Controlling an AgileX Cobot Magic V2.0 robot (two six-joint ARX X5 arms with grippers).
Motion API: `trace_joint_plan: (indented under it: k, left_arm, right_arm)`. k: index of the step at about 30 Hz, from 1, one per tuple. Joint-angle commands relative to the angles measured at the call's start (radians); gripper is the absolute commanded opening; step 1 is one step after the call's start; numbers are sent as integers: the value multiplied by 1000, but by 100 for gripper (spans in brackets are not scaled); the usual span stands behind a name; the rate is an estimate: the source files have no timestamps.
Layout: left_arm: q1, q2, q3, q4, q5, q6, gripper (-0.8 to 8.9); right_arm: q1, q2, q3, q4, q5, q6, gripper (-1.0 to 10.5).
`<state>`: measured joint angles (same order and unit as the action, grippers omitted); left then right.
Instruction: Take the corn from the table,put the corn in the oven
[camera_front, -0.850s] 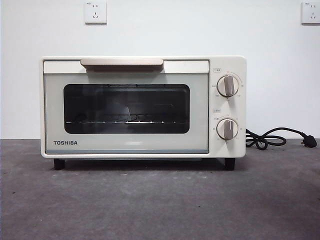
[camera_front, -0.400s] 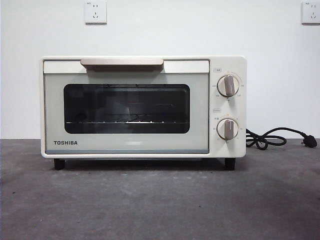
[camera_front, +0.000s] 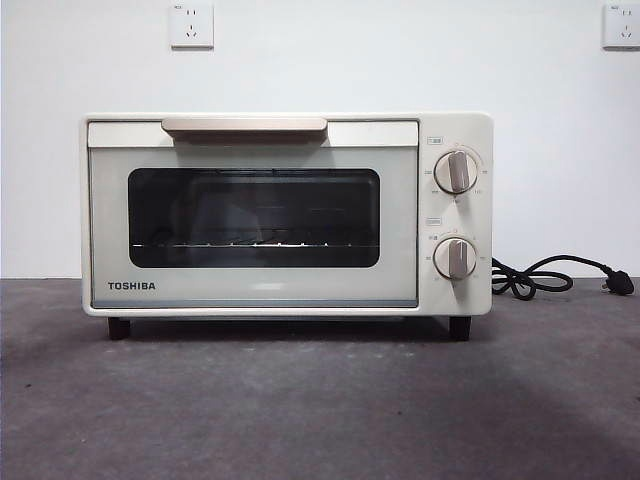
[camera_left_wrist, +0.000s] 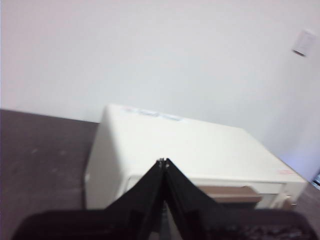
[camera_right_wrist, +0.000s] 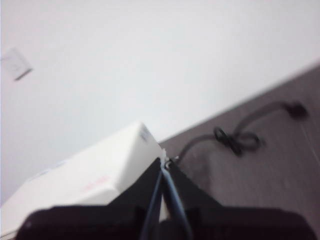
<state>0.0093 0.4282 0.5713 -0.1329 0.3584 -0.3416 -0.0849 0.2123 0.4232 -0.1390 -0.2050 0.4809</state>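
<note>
Cream-white boxy toaster oven (camera_front: 286, 214) door closed as second ago, dim shape behind glass gone; no corn visible. Left gripper (camera_left_wrist: 163, 163), right gripper (camera_right_wrist: 164, 163) clenched, empty. You're moving.

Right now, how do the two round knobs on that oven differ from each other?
The upper knob sits level with the top of the dark window; the lower knob sits level with the window's bottom edge. The upper knob has a visible arc of scale markings curving around its upper right side; the lower knob shows only fainter marks at its sides. Both are round, cream-rimmed, with a beige grip bar standing nearly upright, on the oven panel's right side.
</note>
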Motion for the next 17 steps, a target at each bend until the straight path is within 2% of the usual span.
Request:
trace_joint_plan:
  k: [1, 6, 10, 14, 17]
  left_arm:
    - [-2, 97, 70, -5, 57, 43, -4]
    - [-3, 229, 186, -43, 131, 84, -4]
    - [-11, 281, 249, -63, 161, 93, -4]
    - [-17, 303, 287, -61, 173, 93, -4]
    - [-18, 305, 306, -64, 174, 93, -4]
  right_arm:
    - [0, 69, 100, -11, -16, -129, 1]
    - [0, 210, 275, -129, -16, -222, 11]
    - [0, 310, 377, -229, -16, -257, 148]
    - [0, 403, 452, -315, -15, -275, 174]
    - [0, 470, 499, -389, -12, -302, 268]
